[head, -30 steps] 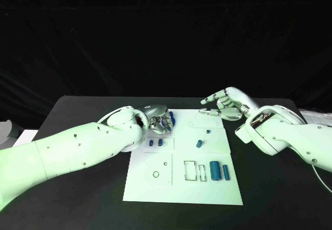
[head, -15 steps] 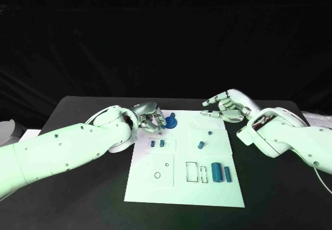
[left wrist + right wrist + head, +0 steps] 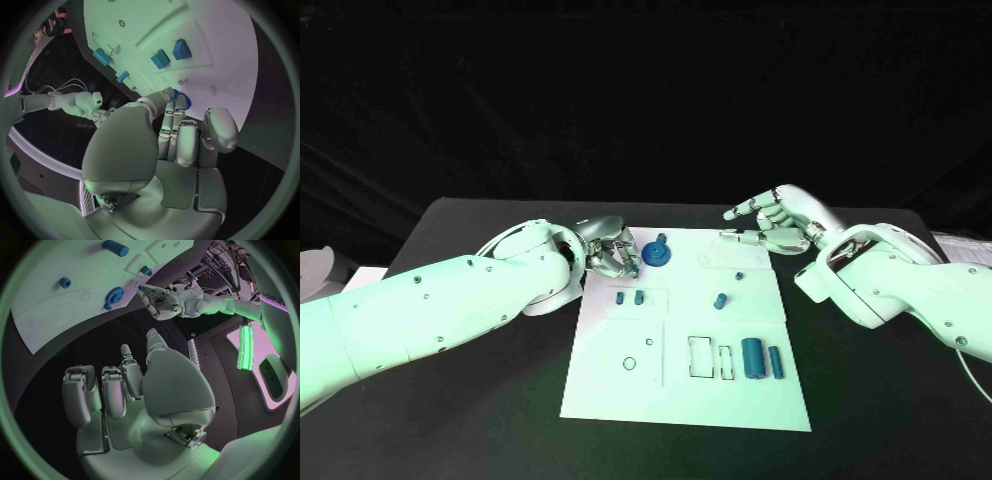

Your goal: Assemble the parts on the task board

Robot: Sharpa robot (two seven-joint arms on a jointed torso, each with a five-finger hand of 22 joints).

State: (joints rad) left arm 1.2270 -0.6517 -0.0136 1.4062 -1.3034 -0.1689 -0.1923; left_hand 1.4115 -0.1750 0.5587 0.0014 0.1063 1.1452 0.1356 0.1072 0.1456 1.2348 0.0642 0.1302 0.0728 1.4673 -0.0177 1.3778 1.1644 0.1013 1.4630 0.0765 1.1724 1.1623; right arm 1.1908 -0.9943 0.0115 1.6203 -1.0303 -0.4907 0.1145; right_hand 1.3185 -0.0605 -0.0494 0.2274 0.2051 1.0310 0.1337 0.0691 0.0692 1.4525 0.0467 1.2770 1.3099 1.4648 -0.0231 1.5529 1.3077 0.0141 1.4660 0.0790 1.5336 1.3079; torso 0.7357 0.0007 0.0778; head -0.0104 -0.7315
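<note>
Both our hands at the task board (image 3: 678, 400)

Left hand (image 3: 615, 252) closed on a small blue piece, beside gear (image 3: 656, 250); right hand (image 3: 776, 222) empty, fingers loosely spread.

A robotics lab or test cell, by the look of it: a black table (image 3: 473, 400) stands before a black curtain backdrop (image 3: 646, 90), and a white task board (image 3: 687, 390) printed with outlines lies on it. Loose cables (image 3: 219, 255) hang behind, and a lit strip lamp (image 3: 245, 347) glows nearby.
</note>
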